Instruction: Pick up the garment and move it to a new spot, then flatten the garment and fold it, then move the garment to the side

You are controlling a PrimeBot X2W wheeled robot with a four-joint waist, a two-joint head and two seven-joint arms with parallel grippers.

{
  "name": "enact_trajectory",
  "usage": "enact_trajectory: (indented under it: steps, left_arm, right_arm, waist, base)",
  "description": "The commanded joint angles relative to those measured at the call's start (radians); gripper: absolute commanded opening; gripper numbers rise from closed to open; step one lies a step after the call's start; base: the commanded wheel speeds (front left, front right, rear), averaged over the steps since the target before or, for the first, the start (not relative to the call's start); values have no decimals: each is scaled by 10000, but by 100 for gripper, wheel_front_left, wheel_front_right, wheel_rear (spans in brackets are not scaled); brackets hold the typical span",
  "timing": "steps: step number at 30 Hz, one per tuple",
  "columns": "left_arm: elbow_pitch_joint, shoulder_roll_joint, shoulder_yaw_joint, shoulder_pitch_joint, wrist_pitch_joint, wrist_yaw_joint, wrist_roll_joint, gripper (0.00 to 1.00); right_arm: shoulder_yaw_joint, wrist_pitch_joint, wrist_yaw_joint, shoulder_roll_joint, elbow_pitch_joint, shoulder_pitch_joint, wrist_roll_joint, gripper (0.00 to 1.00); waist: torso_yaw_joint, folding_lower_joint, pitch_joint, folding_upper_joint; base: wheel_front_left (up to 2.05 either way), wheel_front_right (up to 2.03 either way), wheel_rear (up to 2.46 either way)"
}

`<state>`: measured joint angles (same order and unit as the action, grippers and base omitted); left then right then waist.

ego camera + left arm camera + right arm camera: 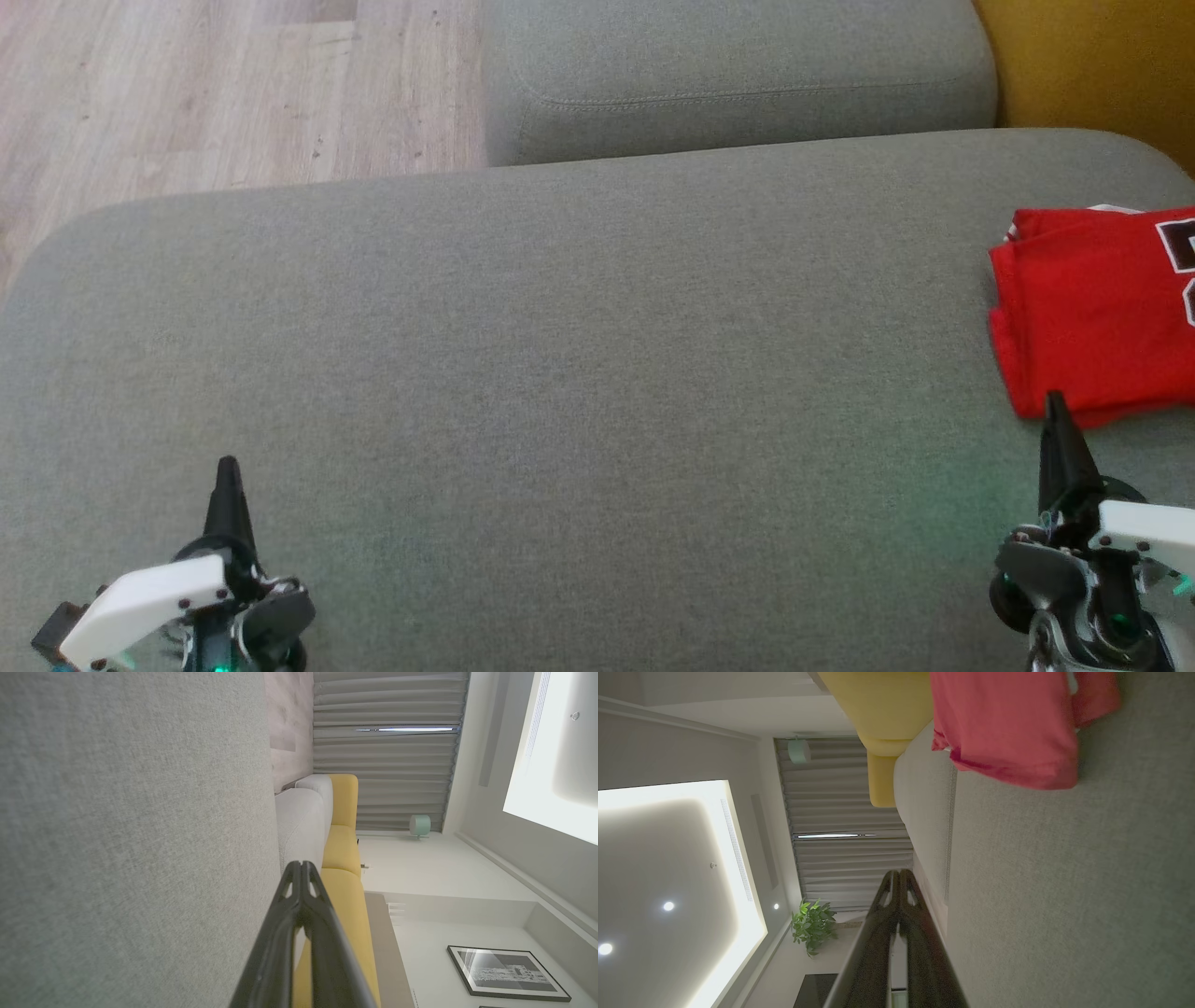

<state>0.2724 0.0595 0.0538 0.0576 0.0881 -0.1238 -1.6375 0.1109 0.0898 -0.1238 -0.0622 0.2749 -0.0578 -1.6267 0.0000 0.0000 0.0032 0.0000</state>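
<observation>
Red folded garment (1092,308), one; grey cushions (560,373), two.

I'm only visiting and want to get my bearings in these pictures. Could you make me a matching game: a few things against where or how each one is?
Things:
1. red shirt
2. left claw
3. wooden floor
4. yellow sofa

Places or states, head view:
A. top left corner
B. folded, on the right of the grey seat
C. shut, lower left
D. top right corner

Pairs: 1-B, 2-C, 3-A, 4-D
</observation>
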Motion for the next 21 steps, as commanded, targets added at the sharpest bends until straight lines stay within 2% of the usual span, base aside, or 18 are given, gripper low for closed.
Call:
enact_trajectory:
  steps: [1, 21]
  left_arm:
    - [-284, 94, 343, 482, 45, -69, 75, 0]
    - [-281, 50, 406, 487, 95, -69, 127, 0]
  right_arm:
    - [-150, 90, -69, -12, -311, -485, 33, 0]
    - [-103, 128, -69, 21, -308, -489, 72, 0]
  waist:
    - [0, 0, 0, 0]
    - [0, 0, 0, 0]
  base:
    - [0, 0, 0]
    - [0, 0, 0]
